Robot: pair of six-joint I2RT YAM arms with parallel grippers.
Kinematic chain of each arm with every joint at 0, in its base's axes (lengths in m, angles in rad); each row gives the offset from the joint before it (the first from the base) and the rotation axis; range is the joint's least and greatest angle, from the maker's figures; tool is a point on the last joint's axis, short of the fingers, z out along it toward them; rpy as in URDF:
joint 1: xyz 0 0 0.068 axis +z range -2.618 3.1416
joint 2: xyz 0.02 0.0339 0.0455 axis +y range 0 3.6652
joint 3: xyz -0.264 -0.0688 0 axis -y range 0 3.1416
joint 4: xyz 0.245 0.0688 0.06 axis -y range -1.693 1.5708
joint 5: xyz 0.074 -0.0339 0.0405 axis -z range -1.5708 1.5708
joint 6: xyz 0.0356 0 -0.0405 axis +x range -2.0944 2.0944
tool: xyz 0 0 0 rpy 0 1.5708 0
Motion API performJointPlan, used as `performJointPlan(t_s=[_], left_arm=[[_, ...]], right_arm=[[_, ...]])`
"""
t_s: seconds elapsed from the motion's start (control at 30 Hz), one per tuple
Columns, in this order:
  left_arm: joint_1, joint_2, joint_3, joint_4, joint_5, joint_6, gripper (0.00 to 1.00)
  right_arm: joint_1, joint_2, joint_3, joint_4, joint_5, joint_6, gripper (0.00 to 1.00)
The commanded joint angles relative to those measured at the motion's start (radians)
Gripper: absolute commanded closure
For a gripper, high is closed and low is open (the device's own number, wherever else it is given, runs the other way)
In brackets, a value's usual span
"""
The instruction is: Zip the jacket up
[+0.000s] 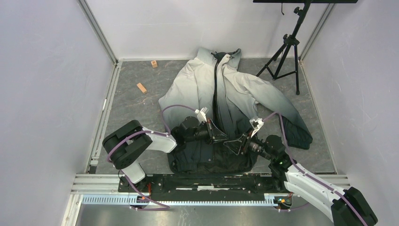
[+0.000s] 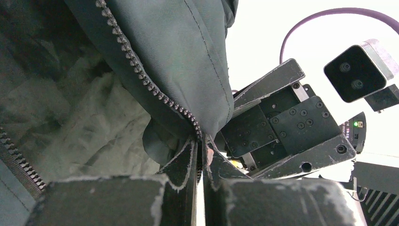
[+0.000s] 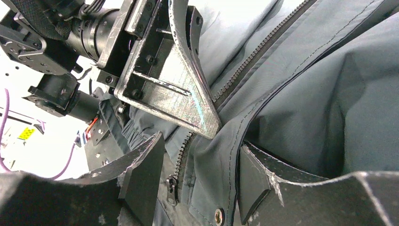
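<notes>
The jacket [image 1: 235,89] lies flat on the table, pale collar far, black hem near the arm bases, front open along the dark zipper. My left gripper [image 1: 222,138] is low on the front, and in the left wrist view [image 2: 200,146] it is shut on the edge of the jacket [image 2: 188,56] with the zipper teeth [image 2: 141,77] between the jaws. My right gripper [image 1: 233,145] is right beside it. In the right wrist view [image 3: 200,155] it is open, jaws either side of the jacket's front flap [image 3: 306,94], with the zipper slider [image 3: 172,184] hanging between them.
A black tripod [image 1: 287,52] stands at the back right, touching the jacket's sleeve area. Two small wooden blocks [image 1: 141,87] [image 1: 154,63] lie on the table at the back left. White walls close in three sides.
</notes>
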Motion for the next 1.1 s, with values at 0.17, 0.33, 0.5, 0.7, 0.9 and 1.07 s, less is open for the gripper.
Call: performJointPlan(t_s=[0.17,0.33,0.5,0.7,0.9,1.07], left_arm=[[-0.009,-0.036,0.044,0.005,0.019,0.042,0.98],[-0.008,-0.041,0.034,0.011,0.016,0.04,0.98],[-0.008,-0.038,0.036,0.014,0.017,0.045,0.98],[-0.009,-0.044,0.04,-0.003,0.024,0.056,0.98],[-0.006,-0.115,0.052,-0.164,-0.01,0.138,0.8],[-0.006,-0.269,0.09,-0.532,-0.096,0.3,0.36]], right_arm=[[0.003,0.051,-0.117,0.055,-0.066,-0.069,0.56],[0.003,0.049,-0.103,0.044,-0.068,-0.074,0.67],[0.002,0.046,-0.106,0.039,-0.079,-0.09,0.81],[0.0,0.062,-0.112,0.05,-0.079,-0.125,1.0],[-0.015,0.052,-0.094,0.019,-0.103,-0.201,1.0],[-0.03,0.027,-0.074,-0.043,-0.12,-0.301,1.0]])
